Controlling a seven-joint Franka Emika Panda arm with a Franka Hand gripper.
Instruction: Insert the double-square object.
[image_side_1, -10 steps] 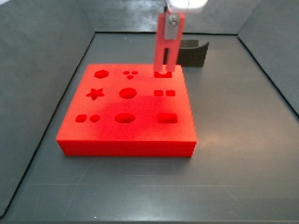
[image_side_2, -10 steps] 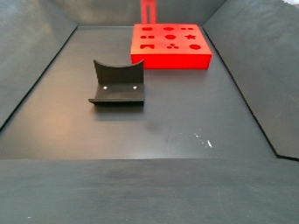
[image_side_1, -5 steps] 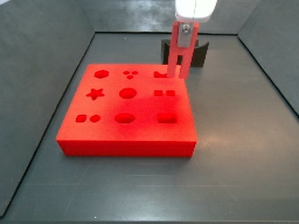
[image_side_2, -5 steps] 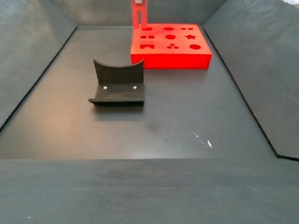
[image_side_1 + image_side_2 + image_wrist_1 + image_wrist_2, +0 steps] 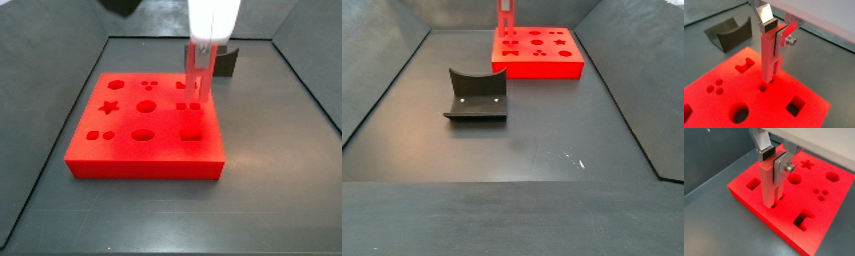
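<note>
My gripper (image 5: 775,31) is shut on the double-square object (image 5: 769,57), a slim red peg with a forked lower end, held upright. It also shows in a wrist view (image 5: 769,183) with the gripper (image 5: 773,162). The peg's lower tip hangs just above the double-square hole (image 5: 763,88) in the big red block (image 5: 724,107). In a side view the peg (image 5: 198,72) hangs over the block's (image 5: 140,152) right part under the gripper (image 5: 203,42). In a side view the peg (image 5: 506,14) shows at the block's (image 5: 543,66) far left corner.
The red block has several shaped holes: a star (image 5: 110,106), circles and a square (image 5: 191,131). A dark grey curved stand (image 5: 476,95) sits on the floor, apart from the block; it also shows in a wrist view (image 5: 731,33). Grey walls ring the floor.
The gripper has moved down and slightly left with the peg, bringing its lower end from above the block's far right edge to just above the double-square hole.
</note>
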